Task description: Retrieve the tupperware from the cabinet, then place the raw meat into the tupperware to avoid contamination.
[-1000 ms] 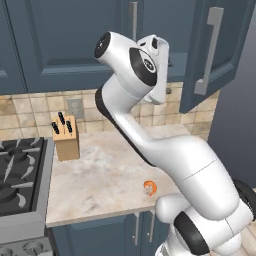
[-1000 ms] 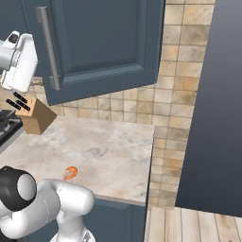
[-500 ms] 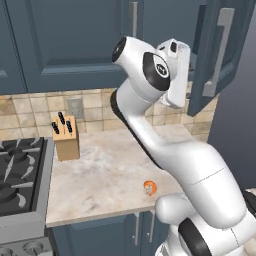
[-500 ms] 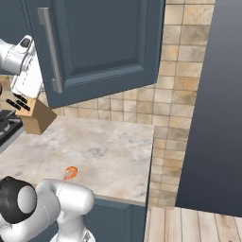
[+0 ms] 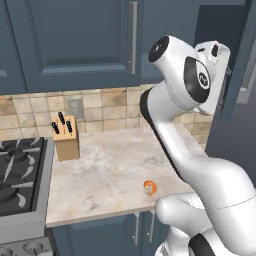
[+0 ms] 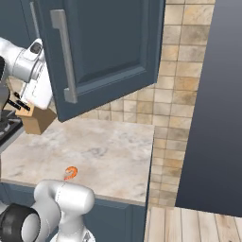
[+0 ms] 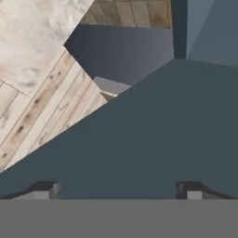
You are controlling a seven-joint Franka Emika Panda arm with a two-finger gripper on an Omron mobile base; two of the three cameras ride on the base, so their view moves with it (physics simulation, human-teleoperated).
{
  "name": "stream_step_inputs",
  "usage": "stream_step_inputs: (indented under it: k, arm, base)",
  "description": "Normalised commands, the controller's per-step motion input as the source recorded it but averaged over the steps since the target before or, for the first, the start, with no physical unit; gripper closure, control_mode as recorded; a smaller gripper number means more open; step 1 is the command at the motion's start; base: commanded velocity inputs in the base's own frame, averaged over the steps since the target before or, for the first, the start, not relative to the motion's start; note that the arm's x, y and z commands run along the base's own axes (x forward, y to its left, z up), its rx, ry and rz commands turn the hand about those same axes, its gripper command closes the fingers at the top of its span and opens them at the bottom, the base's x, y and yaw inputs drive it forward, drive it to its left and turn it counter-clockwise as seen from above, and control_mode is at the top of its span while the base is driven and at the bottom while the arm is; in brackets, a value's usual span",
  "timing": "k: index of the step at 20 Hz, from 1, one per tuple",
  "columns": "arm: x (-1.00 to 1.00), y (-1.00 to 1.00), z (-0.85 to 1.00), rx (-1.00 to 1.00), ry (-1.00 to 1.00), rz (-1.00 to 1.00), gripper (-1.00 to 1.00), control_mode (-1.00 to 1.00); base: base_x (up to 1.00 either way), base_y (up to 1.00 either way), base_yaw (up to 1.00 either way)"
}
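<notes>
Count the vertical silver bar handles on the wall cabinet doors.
2. One handle sits on the closed door above the knife block; the other handle is on the swung-open door over the counter's right end. Others may lie outside the views.

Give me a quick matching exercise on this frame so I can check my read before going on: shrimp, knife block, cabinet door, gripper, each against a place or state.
Things:
1. raw meat
2. knife block
3. cabinet door
4. gripper

Places or states:
A. swung partly open above the counter
B. standing against the tiled wall beside the stove
C. open, holding nothing, close to a dark blue-grey panel
D. lying near the front edge of the marble counter

Pairs: 1-D, 2-B, 3-A, 4-C
</notes>
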Motion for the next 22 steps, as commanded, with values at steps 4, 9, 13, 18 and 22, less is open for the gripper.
stream_step_inputs:
  k: [4,9,13,18,22]
  arm:
    - [-0.24,-0.96,-0.08,0.14,-0.15,0.0,-1.0,-1.0]
    - [-0.18,-0.86,-0.1,0.13,-0.06,-0.03,-1.0,-1.0]
    - [0.0,-0.26,-0.07,0.03,0.0,0.0,-1.0,-1.0]
    - [0.0,-0.27,-0.03,0.03,0.0,0.0,-1.0,-1.0]
    - [0.27,-0.62,-0.13,0.12,0.0,0.0,-1.0,-1.0]
  base:
    - [0.0,0.0,0.0]
    - [0.0,0.0,0.0]
    - [0.0,0.0,0.0]
    - [0.0,0.0,0.0]
    - [0.0,0.0,0.0]
